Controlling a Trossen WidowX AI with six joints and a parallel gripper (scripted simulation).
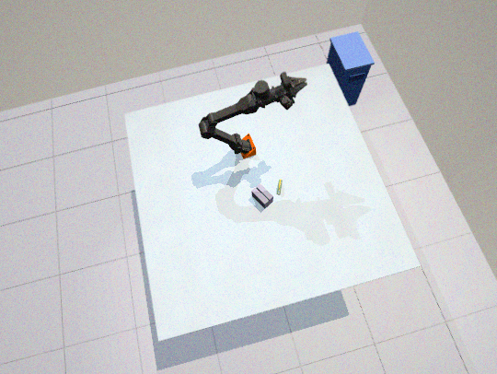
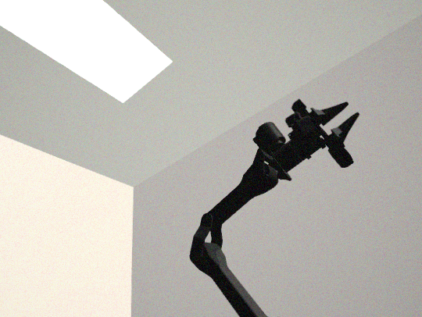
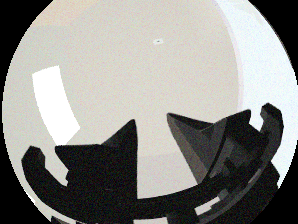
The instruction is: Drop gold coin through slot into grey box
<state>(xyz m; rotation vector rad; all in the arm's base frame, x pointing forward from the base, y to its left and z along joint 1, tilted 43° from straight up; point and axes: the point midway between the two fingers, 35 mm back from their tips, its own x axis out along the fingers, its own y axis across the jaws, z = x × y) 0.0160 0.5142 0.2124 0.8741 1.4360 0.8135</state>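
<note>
Nothing is done yet: the coin (image 1: 279, 186) stands in its holder on the tabletop (image 1: 294, 258), just right of the grey box (image 1: 262, 195). The gripper (image 1: 301, 83) is raised far off, fingers partly spread, empty.

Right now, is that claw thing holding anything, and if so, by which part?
Nothing is held. The gripper points up into the air with its fingers partly apart and bare; the coin stands in its holder beside the box.

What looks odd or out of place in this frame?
The end effector points up and away, partly open on nothing, far from the coin, which stands in its holder beside the grey box. Nothing is spilled or damaged.
</note>
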